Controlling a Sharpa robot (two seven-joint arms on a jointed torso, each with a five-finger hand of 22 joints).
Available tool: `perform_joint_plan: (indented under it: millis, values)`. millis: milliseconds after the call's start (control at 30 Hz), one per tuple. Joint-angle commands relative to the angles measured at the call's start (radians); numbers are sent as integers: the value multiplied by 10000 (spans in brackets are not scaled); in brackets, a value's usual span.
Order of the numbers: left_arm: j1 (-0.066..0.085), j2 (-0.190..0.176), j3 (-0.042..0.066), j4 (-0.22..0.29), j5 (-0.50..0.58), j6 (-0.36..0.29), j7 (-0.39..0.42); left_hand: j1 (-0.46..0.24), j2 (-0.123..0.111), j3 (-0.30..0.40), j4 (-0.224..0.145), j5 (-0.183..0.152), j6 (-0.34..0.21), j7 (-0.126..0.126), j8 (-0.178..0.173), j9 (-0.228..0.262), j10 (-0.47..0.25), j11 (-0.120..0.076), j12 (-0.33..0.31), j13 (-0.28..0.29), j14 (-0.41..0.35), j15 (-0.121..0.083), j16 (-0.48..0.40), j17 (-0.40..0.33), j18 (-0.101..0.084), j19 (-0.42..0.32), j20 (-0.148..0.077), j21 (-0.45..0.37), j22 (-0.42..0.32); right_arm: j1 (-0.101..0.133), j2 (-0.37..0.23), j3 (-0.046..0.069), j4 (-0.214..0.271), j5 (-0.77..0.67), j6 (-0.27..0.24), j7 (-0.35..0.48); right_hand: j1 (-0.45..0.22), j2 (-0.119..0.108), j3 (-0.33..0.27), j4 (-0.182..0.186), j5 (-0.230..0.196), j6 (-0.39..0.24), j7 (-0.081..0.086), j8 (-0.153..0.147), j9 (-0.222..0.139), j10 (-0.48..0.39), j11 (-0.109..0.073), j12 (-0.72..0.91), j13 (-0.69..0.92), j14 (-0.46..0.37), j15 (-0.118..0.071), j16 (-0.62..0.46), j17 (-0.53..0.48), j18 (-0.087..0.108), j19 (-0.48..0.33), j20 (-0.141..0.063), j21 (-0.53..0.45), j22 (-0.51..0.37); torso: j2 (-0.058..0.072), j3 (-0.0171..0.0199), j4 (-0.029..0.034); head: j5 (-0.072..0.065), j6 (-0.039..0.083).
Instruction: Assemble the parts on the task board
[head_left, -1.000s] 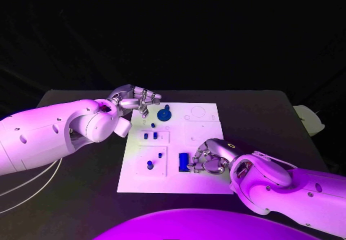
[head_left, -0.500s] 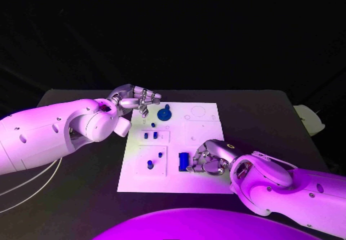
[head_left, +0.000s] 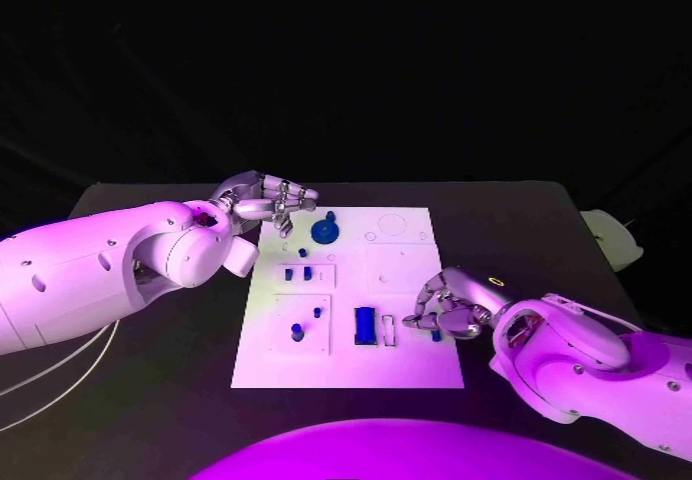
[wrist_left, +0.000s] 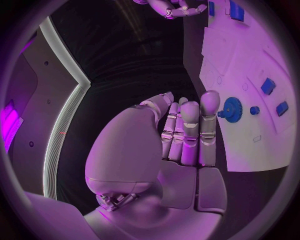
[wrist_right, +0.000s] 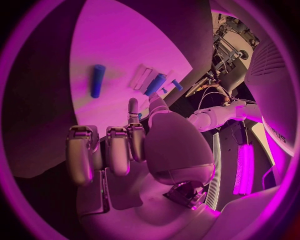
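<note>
The white task board lies mid-table. On it are a blue gear, two small blue pieces, two more in the near-left panel, and a blue bar beside a white slot. My right hand hovers at the board's right edge, fingers curled in, nothing visible in them. A small blue peg lies just beneath its fingertips; the right wrist view shows this peg lying apart on the board. My left hand stays curled at the far-left corner, beside the gear.
A pale object sits at the table's right edge. White cables hang off the left side. Bare black tabletop lies on both sides of the board.
My right hand has drawn back to the right, off the blue bar, uncovering the white slot and a small blue peg. The left hand has kept its place.
</note>
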Motion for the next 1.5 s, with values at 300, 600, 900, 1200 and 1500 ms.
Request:
perform_joint_plan:
  millis: [300,600,900,1200,1500]
  values:
    - [7,-34,-34,25,36,53,98,-17,86,-30,-12,17,-76,-24,57,-12,-103,5,45,17,-58,0,44,-19,169,24,80,-51,-14,-6,-963,-47,-76,-604,275,-328,246,35,51,39,160,-229,196,-671,-463,-25,251,-147,798,755,213,-69,1245,-49,745,163,-31,2404,-57,-6,-108,-133,23]
    - [6,-36,-43,34,36,64,103,-19,84,-34,-12,16,-77,-24,60,-12,-105,5,49,18,-59,0,43,-22,169,24,81,-52,-15,-334,-731,-75,-309,-738,407,-544,126,63,-9,179,128,-18,198,-842,-651,6,263,-139,820,756,235,-67,1248,-52,753,204,-10,2410,-38,-10,-76,-165,24]
    - [6,-40,-44,52,36,66,102,-19,84,-34,-12,16,-77,-24,60,-12,-105,5,49,18,-59,0,43,-22,169,24,81,-52,-15,-467,-341,-82,-581,-783,251,-634,-26,71,-88,346,126,132,185,-930,-758,12,257,-151,821,755,232,-72,1241,-43,738,213,-49,2398,-44,-12,-78,-188,8]
    - [6,-43,-44,63,36,80,93,-24,85,-36,-9,15,-77,-24,64,-12,-108,6,55,20,-60,1,42,-25,168,27,81,-50,-11,-537,-66,-83,-794,-854,268,-658,9,108,-75,370,139,248,146,-927,-783,25,231,-139,838,759,218,-64,1258,-48,748,209,-25,2405,-45,-5,-85,-195,-9]
    - [7,-52,-44,73,36,84,76,-28,86,-39,-6,15,-77,-23,67,-12,-110,7,60,21,-61,1,41,-29,167,30,81,-47,-8,-615,169,-86,-977,-1373,760,-685,329,128,13,232,72,409,76,-946,-837,53,167,-108,883,764,165,-52,1282,-51,756,171,-5,2411,-50,-12,-85,-208,-5]
